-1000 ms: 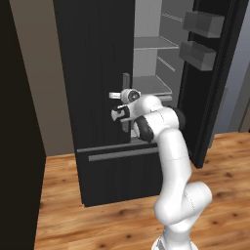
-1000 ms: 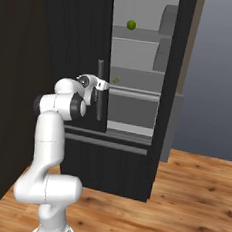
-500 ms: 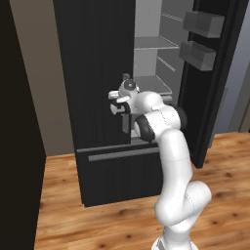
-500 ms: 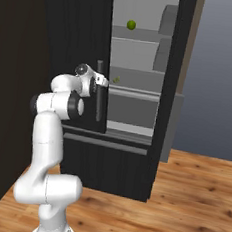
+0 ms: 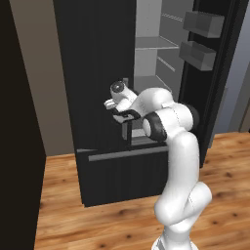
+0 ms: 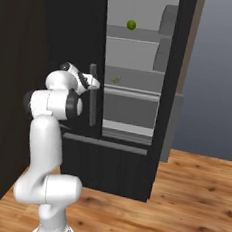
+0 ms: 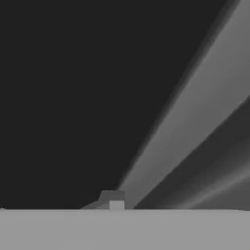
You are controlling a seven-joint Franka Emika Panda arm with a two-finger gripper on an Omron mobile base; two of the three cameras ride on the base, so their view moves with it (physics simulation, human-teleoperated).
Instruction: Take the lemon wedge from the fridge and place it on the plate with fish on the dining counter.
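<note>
At the edge of the slightly open left door, the end effector point(image 6: 92, 82) sat beside the grey vertical handle point(image 6: 91, 101) of the fridge point(image 5: 97, 97); whether its jaws stood wide or narrow, or gripped that bar, could not be told, and it carried no fruit. Beyond it, the right door point(image 5: 215, 63) stood swung open, showing the light grey shelved interior. On a middle shelf point(image 6: 133, 83) lay the lemon wedge point(image 6: 116, 80), a tiny yellow-green sliver, near the end effector but apart from it. 1 shelf higher rested the round green fruit point(image 6: 131, 25), which was not the target. As a judgement, the task looked early: the fridge was open, yet the reach into the compartment, the pickup, the drive to the dining bench and the placing beside the fish all remained to be done.
</note>
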